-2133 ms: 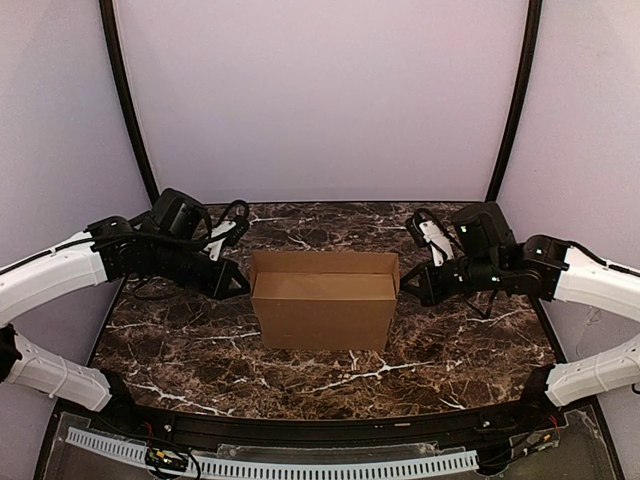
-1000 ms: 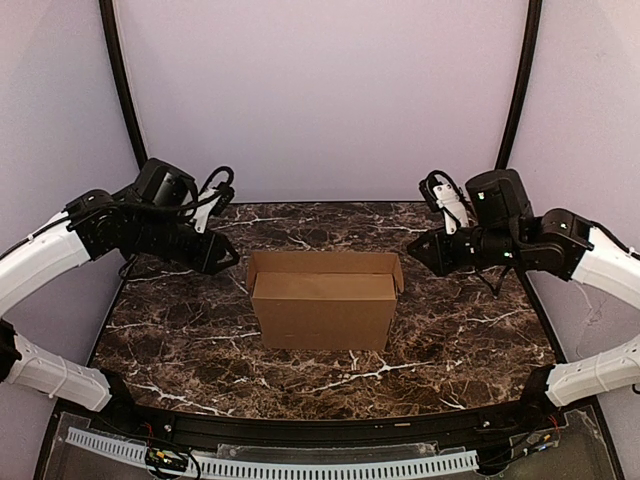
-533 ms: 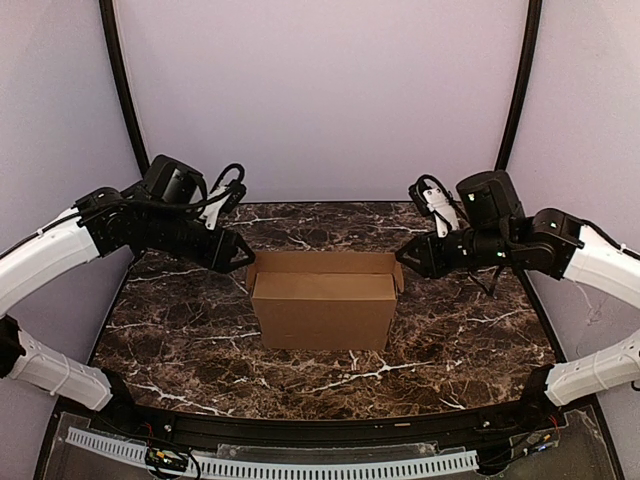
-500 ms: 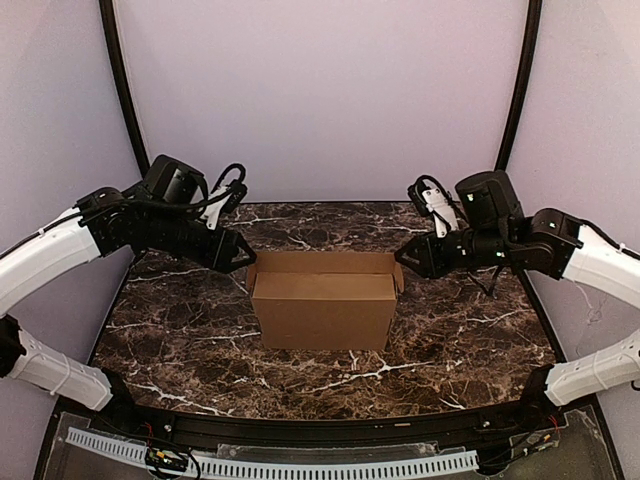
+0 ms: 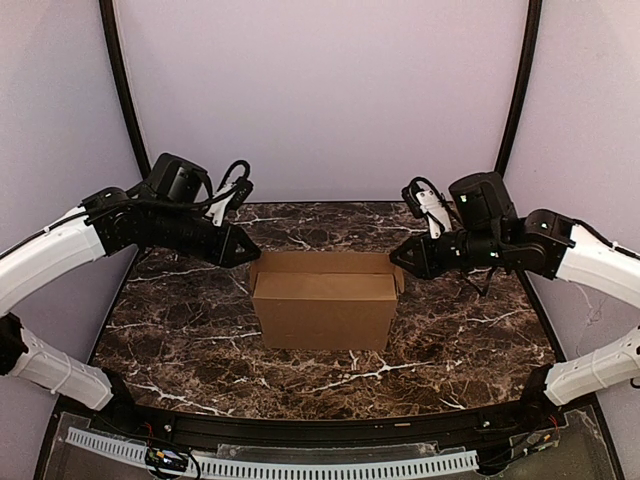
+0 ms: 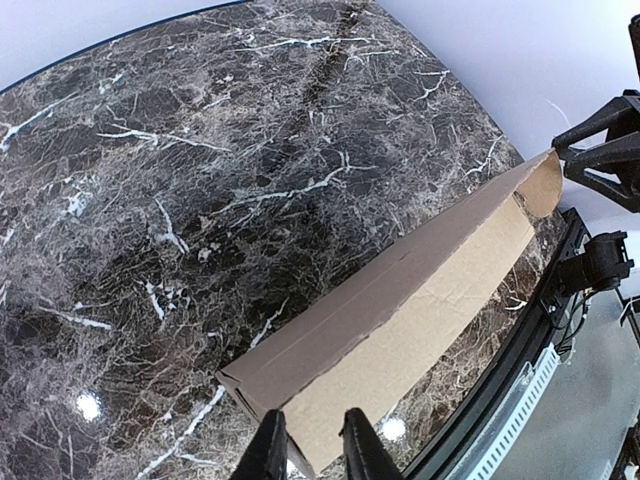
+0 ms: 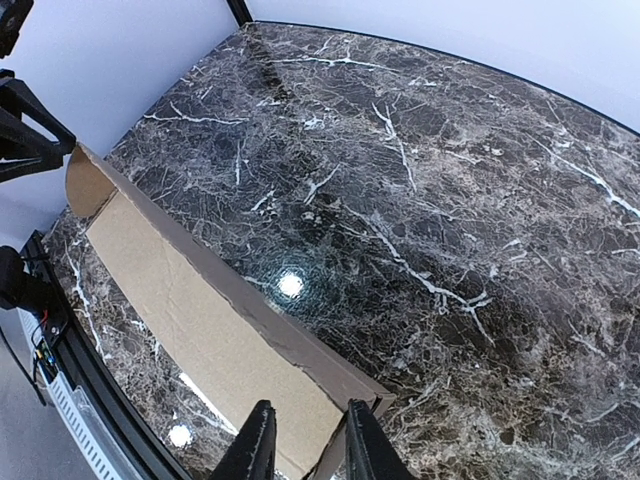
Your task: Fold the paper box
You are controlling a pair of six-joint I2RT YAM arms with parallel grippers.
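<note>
the paper box [image 5: 322, 310] sits mid-table [image 5: 450, 345], plain brown, its long closed front facing 6 o'clock and its top covered, the back flap standing up. at its far corners hang the left gripper [image 5: 254, 256], at 10 o'clock, and the right gripper [image 5: 394, 258], at 2 o'clock. both have jaws slightly parted over the upright end flaps; contact unclear.

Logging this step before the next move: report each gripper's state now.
Left gripper: slightly open over one end of the paper box; no grip visible.
Right gripper: slightly open at the other end; no grip visible.

Even soft overhead light, lamp glare spots on glossy marble table [image 7: 290, 285], sharp focus, wrist views bowed.
</note>
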